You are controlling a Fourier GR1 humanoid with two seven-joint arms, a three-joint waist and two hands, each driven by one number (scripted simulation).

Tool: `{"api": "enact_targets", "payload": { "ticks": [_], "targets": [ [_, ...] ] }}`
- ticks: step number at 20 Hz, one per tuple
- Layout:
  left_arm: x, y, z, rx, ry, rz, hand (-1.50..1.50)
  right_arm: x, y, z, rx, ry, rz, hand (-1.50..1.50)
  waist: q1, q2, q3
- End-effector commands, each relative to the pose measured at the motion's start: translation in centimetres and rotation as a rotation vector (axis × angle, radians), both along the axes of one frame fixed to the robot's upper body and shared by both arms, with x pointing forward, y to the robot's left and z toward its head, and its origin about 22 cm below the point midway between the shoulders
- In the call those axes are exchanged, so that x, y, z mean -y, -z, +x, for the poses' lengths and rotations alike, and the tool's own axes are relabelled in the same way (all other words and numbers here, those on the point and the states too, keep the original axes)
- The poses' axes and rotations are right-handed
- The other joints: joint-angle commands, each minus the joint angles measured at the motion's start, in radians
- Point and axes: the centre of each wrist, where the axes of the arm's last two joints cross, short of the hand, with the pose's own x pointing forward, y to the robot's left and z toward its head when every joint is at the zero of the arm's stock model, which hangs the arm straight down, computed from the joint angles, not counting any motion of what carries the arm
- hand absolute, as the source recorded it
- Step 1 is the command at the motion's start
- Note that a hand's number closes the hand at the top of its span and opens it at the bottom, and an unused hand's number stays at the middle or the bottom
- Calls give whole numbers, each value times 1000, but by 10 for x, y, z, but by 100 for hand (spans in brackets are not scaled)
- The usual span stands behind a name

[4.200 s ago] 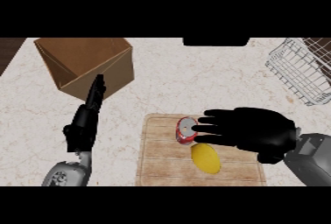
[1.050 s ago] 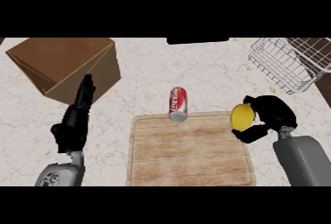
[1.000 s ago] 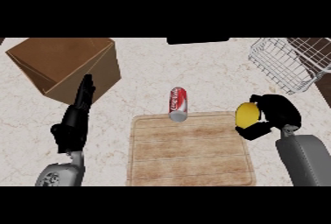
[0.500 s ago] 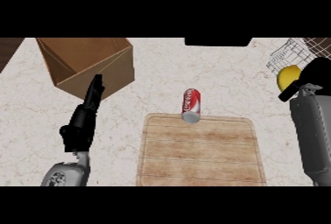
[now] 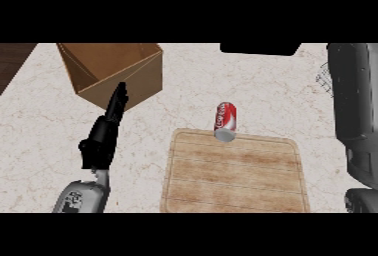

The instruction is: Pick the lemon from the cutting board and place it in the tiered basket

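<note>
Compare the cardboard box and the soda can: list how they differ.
The cardboard box is brown, angular and open-topped; the soda can is red with a silver end and round. The box is far bigger. The box stands clear of the cutting board, while the can lies on its side across the board's far edge. Both rest untouched.

Single view from my head, facing steeply down onto the counter [image 5: 221, 75]; my forearms enter from its lower edge, the right one [image 5: 358, 110] close.

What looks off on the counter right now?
The red can lies on its side, straddling the far edge of the cutting board instead of standing. Nothing looks spilled. The cardboard box sits open.
</note>
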Motion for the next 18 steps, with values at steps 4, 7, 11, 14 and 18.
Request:
{"api": "enact_targets", "payload": {
  "ticks": [4,7,11,14,18],
  "targets": [
    [1,-2,-1,10,8,-8,0,-24,-74,8,159,251,97,150,6,6,4],
    [0,-5,-2,6,4,10,0,-6,-79,12,227,242,134,150,1,9,6],
    [5,-6,5,10,-10,-13,0,10,-78,23,154,247,91,150,-17,9,5],
    [-3,-7,-2,14,-11,-14,0,44,-62,25,168,297,65,150,-16,8,6],
    [2,-9,0,3,-2,-7,0,65,-72,27,124,333,43,150,-7,12,6]
  ]
}}
